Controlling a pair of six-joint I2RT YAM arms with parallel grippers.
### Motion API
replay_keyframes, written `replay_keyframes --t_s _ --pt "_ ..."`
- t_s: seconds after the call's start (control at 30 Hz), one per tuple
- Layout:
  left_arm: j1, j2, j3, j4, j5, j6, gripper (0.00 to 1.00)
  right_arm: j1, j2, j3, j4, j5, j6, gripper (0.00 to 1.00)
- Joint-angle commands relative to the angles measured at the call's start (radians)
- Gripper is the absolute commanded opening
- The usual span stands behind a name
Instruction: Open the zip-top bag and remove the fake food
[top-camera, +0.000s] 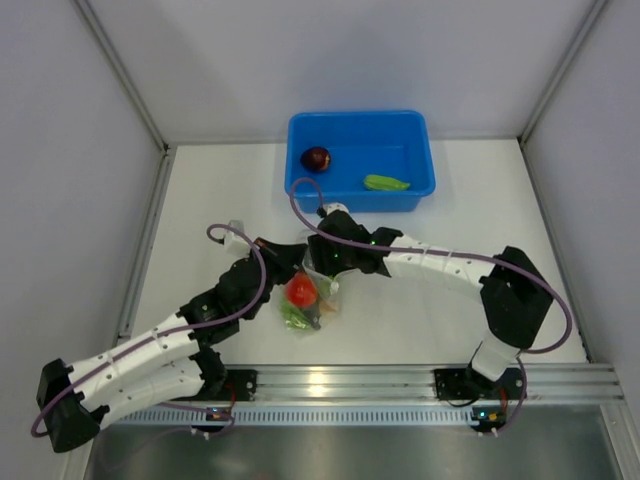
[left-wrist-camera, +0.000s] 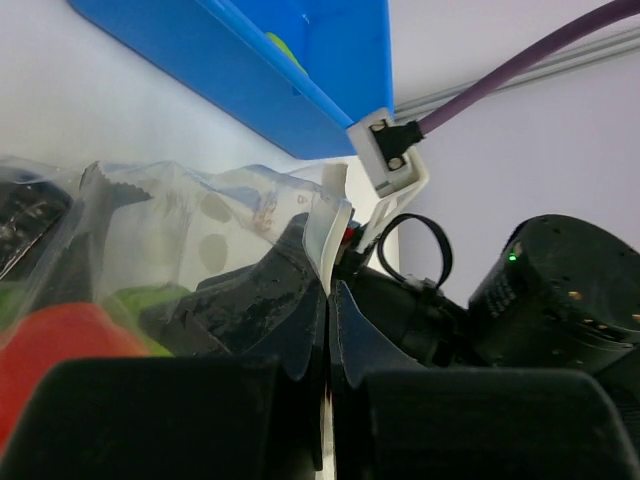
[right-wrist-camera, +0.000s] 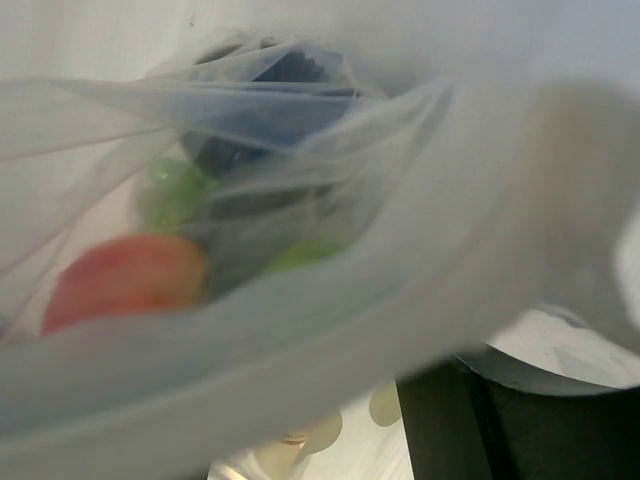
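Observation:
The clear zip-top bag (top-camera: 312, 298) lies mid-table with a red tomato (top-camera: 301, 290) and green pieces inside. My left gripper (top-camera: 287, 266) is shut on the bag's top edge; in the left wrist view its jaws (left-wrist-camera: 328, 300) pinch a white strip of the bag (left-wrist-camera: 170, 215). My right gripper (top-camera: 323, 260) is at the bag's mouth. Its view looks into the bag (right-wrist-camera: 300, 330) at the tomato (right-wrist-camera: 120, 280) and green food (right-wrist-camera: 175, 195). Only one dark finger (right-wrist-camera: 480, 430) shows, standing off-centre. A dark maroon ball (top-camera: 316, 158) and a green pod (top-camera: 386, 183) lie in the blue bin.
The blue bin (top-camera: 420, 150) stands at the back of the table, just behind both grippers, and its wall also shows in the left wrist view (left-wrist-camera: 250, 70). Grey walls enclose the table on three sides. A metal rail runs along the near edge.

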Motion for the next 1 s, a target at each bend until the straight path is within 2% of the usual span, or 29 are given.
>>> replay_keyframes --t_s 0.0,0.27,0.6,0.73,0.83,0.97 --pt "0.003 -0.002 0.0 0.068 -0.01 0.0 0.0 0.017 0.019 -0.023 0.029 0.023 0.006 0.63" --pt "0.001 0.018 -0.03 0.068 -0.023 -0.013 0.0 0.045 0.048 -0.081 0.021 0.022 0.012 0.8" --pt "0.001 0.027 -0.051 0.068 -0.033 -0.017 0.0 0.067 0.072 -0.101 0.035 0.028 0.027 0.8" --pt "0.001 0.03 -0.06 0.068 -0.036 -0.021 0.0 0.073 0.025 -0.115 0.043 0.052 0.032 0.61" --pt "0.001 0.03 -0.065 0.068 -0.038 -0.021 0.0 0.071 -0.024 -0.114 0.038 0.056 0.027 0.55" --pt "0.003 0.034 -0.07 0.067 -0.039 -0.021 0.0 0.073 -0.081 -0.092 0.018 0.065 0.021 0.54"
